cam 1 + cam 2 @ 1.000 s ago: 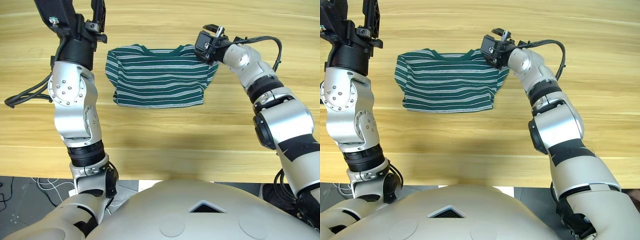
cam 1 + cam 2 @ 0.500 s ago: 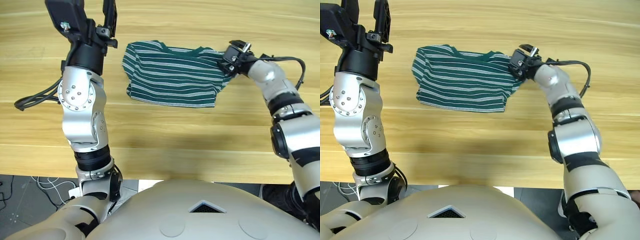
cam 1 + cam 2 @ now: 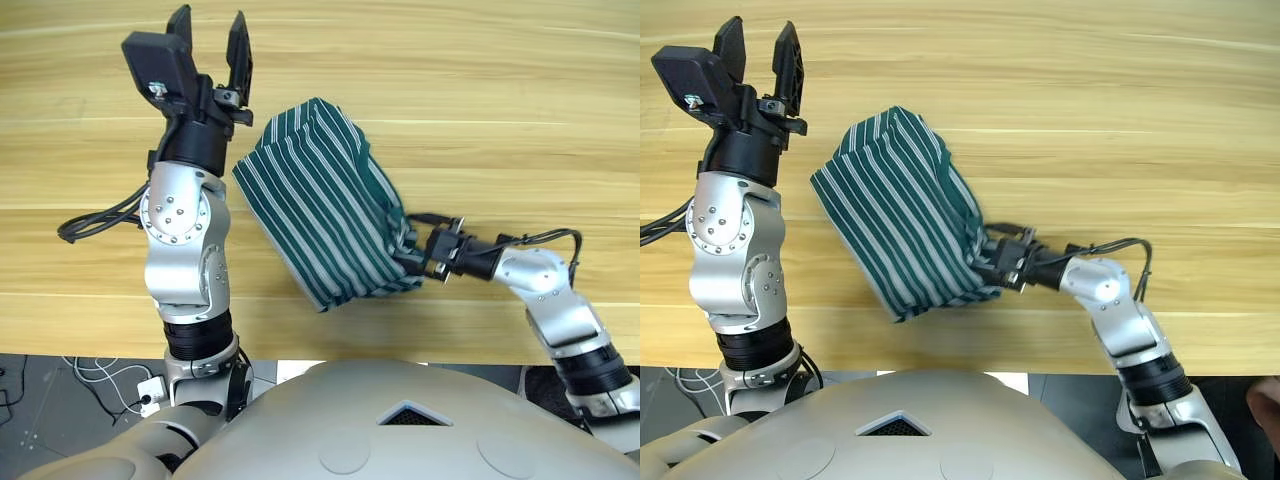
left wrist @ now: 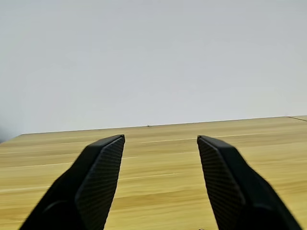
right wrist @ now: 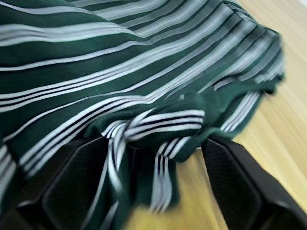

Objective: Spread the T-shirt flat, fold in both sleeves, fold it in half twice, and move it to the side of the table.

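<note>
The green T-shirt [image 3: 318,200] with white stripes lies folded and partly bunched on the wooden table [image 3: 500,120], turned at an angle, its lower end close to the near edge. My right gripper [image 3: 415,262] is low over the table at the shirt's right side, part open around a gathered bit of the fabric. In the right wrist view the striped cloth [image 5: 120,72] is bunched between the black fingers [image 5: 72,187]. My left gripper [image 3: 210,25] stands raised to the left of the shirt, pointing away from me, open and holding nothing; its fingers [image 4: 103,172] are about half open.
The table's near edge [image 3: 330,358] runs just below the shirt. Bare wood stretches behind and to the right of the shirt. A black cable [image 3: 95,222] loops off my left arm. Cords and a white plug [image 3: 150,388] lie on the floor below.
My right gripper has pulled back toward the near edge with the T-shirt in it; the shirt has slid closer, swung round and bunched. The head camera stayed still. The left gripper stays raised and open.
</note>
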You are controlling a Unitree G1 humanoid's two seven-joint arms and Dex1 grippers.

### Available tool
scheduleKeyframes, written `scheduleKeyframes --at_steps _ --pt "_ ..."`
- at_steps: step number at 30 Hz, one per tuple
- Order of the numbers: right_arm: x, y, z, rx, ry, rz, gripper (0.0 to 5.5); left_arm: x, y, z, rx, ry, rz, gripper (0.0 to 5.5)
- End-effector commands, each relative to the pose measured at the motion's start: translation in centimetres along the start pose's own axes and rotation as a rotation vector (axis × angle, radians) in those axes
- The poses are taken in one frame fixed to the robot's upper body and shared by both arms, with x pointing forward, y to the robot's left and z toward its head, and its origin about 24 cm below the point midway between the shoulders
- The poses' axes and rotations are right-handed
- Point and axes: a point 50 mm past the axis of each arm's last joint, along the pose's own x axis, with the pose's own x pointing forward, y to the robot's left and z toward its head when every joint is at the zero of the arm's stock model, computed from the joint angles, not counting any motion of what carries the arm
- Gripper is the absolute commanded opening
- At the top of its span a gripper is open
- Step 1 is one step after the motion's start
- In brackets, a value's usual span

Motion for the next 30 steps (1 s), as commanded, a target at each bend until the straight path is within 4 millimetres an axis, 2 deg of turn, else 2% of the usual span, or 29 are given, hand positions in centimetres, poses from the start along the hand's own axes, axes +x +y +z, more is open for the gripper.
scheduleKeyframes --at_steps 1,3,5,8,10,12,14,16,18,20,22,27,30 --pt "0.2 -0.7 2.5 -0.023 -0.047 0.007 3.6 -0.1 0.0 -0.1 0.01 0.018 0.01 2.79" --pt "0.3 -1.2 3.6 0.008 -0.118 0.034 3.6 0.1 0.0 -0.1 0.006 0.018 0.009 2.79" --pt "-0.1 -2.3 5.4 0.092 -0.267 0.079 3.6 0.2 -0.2 -0.2 0.003 0.018 0.003 2.79" --pt "-0.7 -5.2 7.6 0.186 -0.457 0.09 3.6 0.5 -0.3 -0.3 0.001 0.016 -0.008 2.79" --pt "0.0 -7.9 8.2 0.176 -0.483 0.021 3.6 0.7 -0.3 -0.3 -0.007 0.015 -0.01 2.79" --pt "2.0 -10.5 8.0 0.099 -0.411 -0.076 3.6 0.8 -0.2 -0.2 -0.009 0.004 -0.01 2.79" --pt "5.6 -13.5 6.8 -0.061 -0.229 -0.218 3.6 0.9 -0.4 0.1 -0.003 -0.017 -0.016 2.79" --pt "8.2 -14.9 6.0 -0.181 -0.103 -0.289 3.6 1.1 -0.6 0.2 0.001 -0.026 -0.027 2.79" --pt "10.9 -14.8 5.7 -0.272 -0.005 -0.301 3.6 1.4 -0.6 0.2 0.005 -0.026 -0.034 2.79" --pt "13.4 -13.6 5.6 -0.381 0.073 -0.263 3.6 1.5 -0.7 0.2 0.01 -0.025 -0.041 2.79" --pt "14.8 -12.6 5.6 -0.453 0.11 -0.225 3.6 1.6 -0.9 0.1 0.015 -0.02 -0.052 2.79" --pt "16.0 -11.8 5.6 -0.562 0.156 -0.195 3.6 1.6 -0.9 -0.3 0.022 -0.009 -0.053 2.79" --pt "15.2 -12.5 4.2 -0.58 0.234 -0.221 3.6 1.5 -1.4 -0.5 0.017 -0.007 -0.06 2.79"
